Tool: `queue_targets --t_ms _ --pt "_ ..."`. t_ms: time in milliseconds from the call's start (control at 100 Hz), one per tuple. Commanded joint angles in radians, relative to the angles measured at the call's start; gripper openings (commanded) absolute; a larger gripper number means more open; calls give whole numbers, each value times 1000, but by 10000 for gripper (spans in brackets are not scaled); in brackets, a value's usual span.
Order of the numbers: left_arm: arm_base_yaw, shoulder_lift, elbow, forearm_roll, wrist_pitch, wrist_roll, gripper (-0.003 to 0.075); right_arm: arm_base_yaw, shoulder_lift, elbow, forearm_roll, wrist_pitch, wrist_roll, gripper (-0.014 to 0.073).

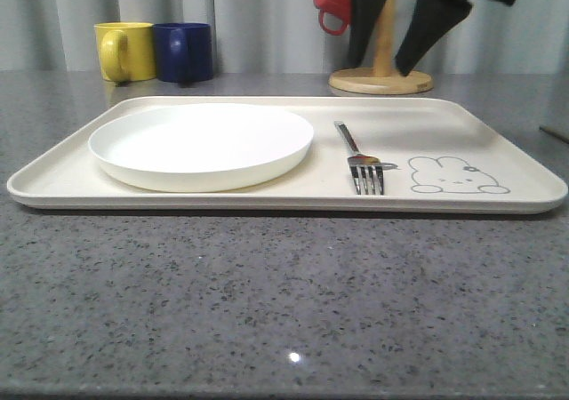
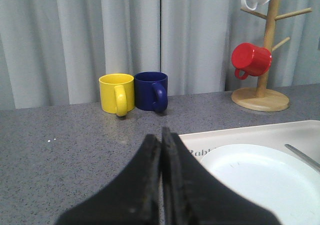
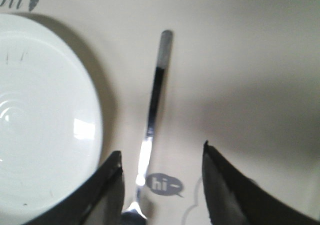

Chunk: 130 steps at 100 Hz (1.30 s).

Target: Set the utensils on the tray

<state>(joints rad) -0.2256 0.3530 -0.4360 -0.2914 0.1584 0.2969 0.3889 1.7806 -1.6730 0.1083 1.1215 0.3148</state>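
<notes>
The steel fork (image 1: 360,156) lies on the cream tray (image 1: 498,138), tines toward the front, just left of the grey rabbit drawing (image 1: 455,176). A round white plate (image 1: 200,142) takes up the tray's left half. My right gripper (image 1: 378,67) hangs open above the tray's back edge, over the fork's handle. In the right wrist view, this gripper (image 3: 161,149) looks straight down on the fork (image 3: 152,105), which lies free between the spread fingers beside the plate (image 3: 40,115). My left gripper (image 2: 161,135) is shut and empty, high over the counter by the tray's corner (image 2: 240,133).
A yellow mug (image 1: 124,51) and a blue mug (image 1: 184,52) stand behind the tray at the left. A wooden mug tree (image 1: 382,78) with a red mug (image 1: 332,2) stands at the back right, close behind my right gripper. Grey counter runs along the front.
</notes>
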Motion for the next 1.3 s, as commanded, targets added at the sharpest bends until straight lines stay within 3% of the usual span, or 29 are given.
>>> queue_targets --t_ms 0,250,460,770,1290 --pt "-7 6 -27 -3 -83 -3 -18 -70 -83 -36 -8 33 -86 375" --pt "-7 6 -27 -3 -83 -3 -18 -286 -107 -33 -14 146 -228 375" --pt "-7 6 -27 -3 -83 -3 -18 -369 -107 34 -87 144 -246 375" --pt "-7 6 -27 -3 -83 -3 -18 -389 -88 119 -108 123 -275 375" --pt "-7 6 -27 -3 -83 -3 -18 -389 -11 120 -108 133 -290 375"
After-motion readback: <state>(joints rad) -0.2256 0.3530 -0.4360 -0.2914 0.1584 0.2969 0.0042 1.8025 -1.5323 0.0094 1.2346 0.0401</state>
